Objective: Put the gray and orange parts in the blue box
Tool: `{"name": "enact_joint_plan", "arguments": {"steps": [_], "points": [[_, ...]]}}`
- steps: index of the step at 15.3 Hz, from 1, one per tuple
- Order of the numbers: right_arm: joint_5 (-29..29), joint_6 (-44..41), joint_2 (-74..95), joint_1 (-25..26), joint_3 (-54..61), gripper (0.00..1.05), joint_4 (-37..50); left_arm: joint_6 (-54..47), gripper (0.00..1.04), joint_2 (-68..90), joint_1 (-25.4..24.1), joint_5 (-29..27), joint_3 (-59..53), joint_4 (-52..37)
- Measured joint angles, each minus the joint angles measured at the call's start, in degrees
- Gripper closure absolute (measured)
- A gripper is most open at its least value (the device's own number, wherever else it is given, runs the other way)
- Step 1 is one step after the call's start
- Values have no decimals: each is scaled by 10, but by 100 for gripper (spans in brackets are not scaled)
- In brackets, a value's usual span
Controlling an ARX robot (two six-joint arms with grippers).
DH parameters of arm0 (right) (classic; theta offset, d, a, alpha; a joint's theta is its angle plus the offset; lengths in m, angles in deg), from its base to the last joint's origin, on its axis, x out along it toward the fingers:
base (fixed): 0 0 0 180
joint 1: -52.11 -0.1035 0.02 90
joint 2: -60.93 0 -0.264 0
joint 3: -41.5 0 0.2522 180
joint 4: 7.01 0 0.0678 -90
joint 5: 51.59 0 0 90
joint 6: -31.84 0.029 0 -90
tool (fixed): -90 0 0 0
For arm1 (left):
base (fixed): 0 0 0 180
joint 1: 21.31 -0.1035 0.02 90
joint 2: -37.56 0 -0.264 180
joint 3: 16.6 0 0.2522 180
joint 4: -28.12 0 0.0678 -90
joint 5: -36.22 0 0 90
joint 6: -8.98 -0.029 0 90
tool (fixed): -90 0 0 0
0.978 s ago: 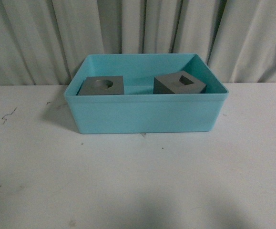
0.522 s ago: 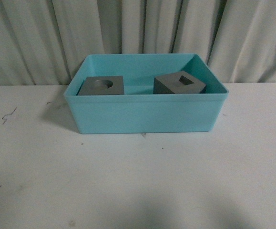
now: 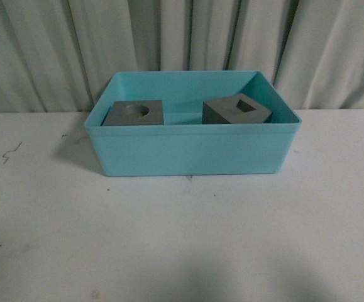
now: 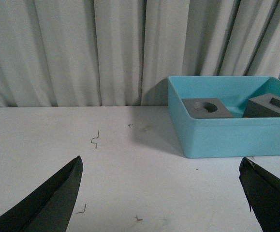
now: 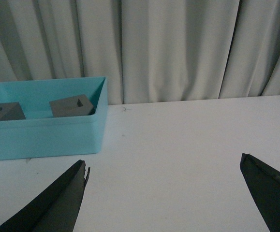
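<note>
- Blue box [image 3: 188, 151] sits mid-counter [image 3: 182, 239] near the curtain; both gray cubes are inside already: round-hole cube [image 3: 134, 113] on the left side, square-hole cube [image 3: 237, 109] on the right, well apart.
- Orange cylinder: can't see it in any view. Could be low in the box behind the front wall, or off-frame. Can't tell.
- Left pincer [image 4: 161, 193]: jaws wide apart, nothing between them, hanging over bare counter w/ the box off toward the robot's right.
- Right pincer [image 5: 164, 193]: also spread wide, empty, box off toward the robot's left.
- My read: gray parts done, only the orange one is in doubt.
- To do this step well I'd verify first: tilt a wrist cam over the box rim & look at the floor of it before calling it finished.
- If it's missing, scan the counter edges slowly, and keep the arms clear of the box wall so I don't nudge it.
</note>
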Motion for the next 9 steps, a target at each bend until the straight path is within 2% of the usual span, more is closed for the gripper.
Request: {"name": "enact_joint_plan", "arguments": {"steps": [9], "points": [[0, 0, 0, 0, 0, 6, 0, 0, 7, 0, 0, 0, 0, 0]]}}
